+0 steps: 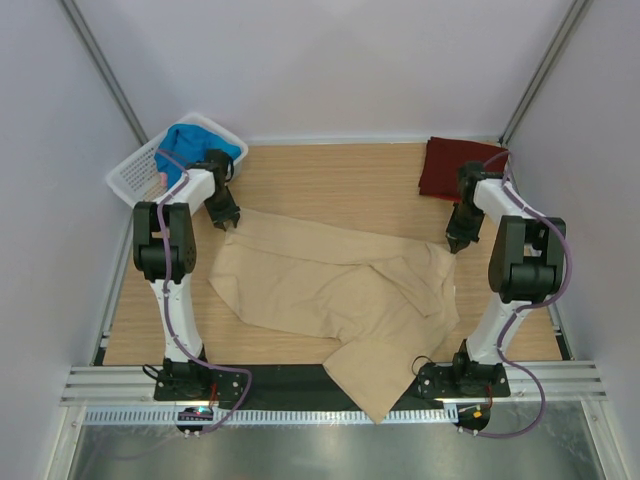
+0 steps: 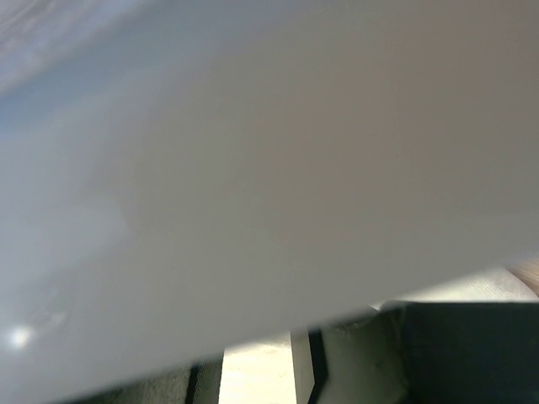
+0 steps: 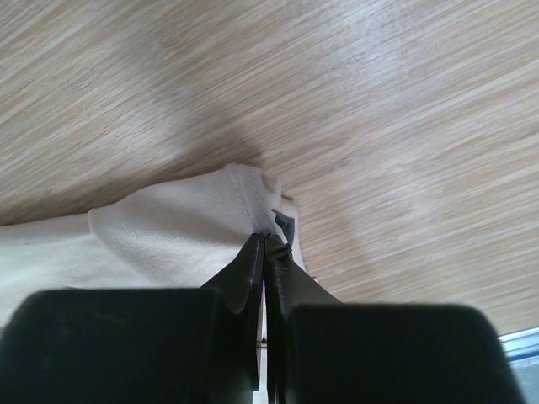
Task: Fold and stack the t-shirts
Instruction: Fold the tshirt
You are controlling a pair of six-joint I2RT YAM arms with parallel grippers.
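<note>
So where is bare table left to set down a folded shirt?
Bare table runs along the far side, between the basket and the maroon t-shirt, beyond the tan t-shirt. A smaller patch lies near-left, beside the left arm. The middle is crowded: tan cloth spans it.

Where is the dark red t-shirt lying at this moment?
In the top view, the dark red t-shirt lies at the far right corner of the table, just beyond the right arm, apart from the tan t-shirt.

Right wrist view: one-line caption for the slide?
Right gripper, jaws shut on a corner of the tan cloth t-shirt, over the light wood-grain tabletop.
</note>
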